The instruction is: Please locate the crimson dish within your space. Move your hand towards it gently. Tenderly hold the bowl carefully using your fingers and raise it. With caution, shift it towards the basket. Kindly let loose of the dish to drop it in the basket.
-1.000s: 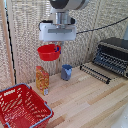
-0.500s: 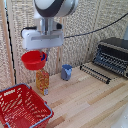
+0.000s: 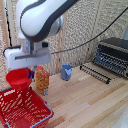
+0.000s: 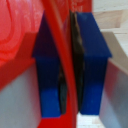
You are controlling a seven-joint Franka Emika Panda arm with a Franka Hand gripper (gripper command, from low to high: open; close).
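Going from the exterior view's left to its right: the basket [image 3: 22, 107] is being shown at the lower corner on that side, resting on the wooden table [image 3: 85, 102], its mouth facing up, its near blue-trimmed rim running slantwise toward the table's front edge, its left side cut off by the frame. The crimson dish [image 3: 19, 78] is being held in the air just above the basket's rear rim, apart from it, its opening facing up and its round form giving no long axis. The hand [image 3: 27, 70] is being seen directly above the dish, under the bulky white arm [image 3: 42, 20]; in the wrist view the two blue fingers [image 4: 92, 65] are being pressed onto the dish's thin red rim [image 4: 64, 55], one finger on each face of the wall. Just beside the dish, an orange packet [image 3: 42, 80] is being shown upright on the table; its print is too blurred to be read. Further along, a blue cup [image 3: 66, 72] is standing near the back screen. A dark wire rack [image 3: 95, 73] is lying beyond it, and a black toaster oven [image 3: 112, 56] is occupying the far corner. Bare boards are being left open between the basket and the rack and along the front edge. No brand or writing is legible anywhere.
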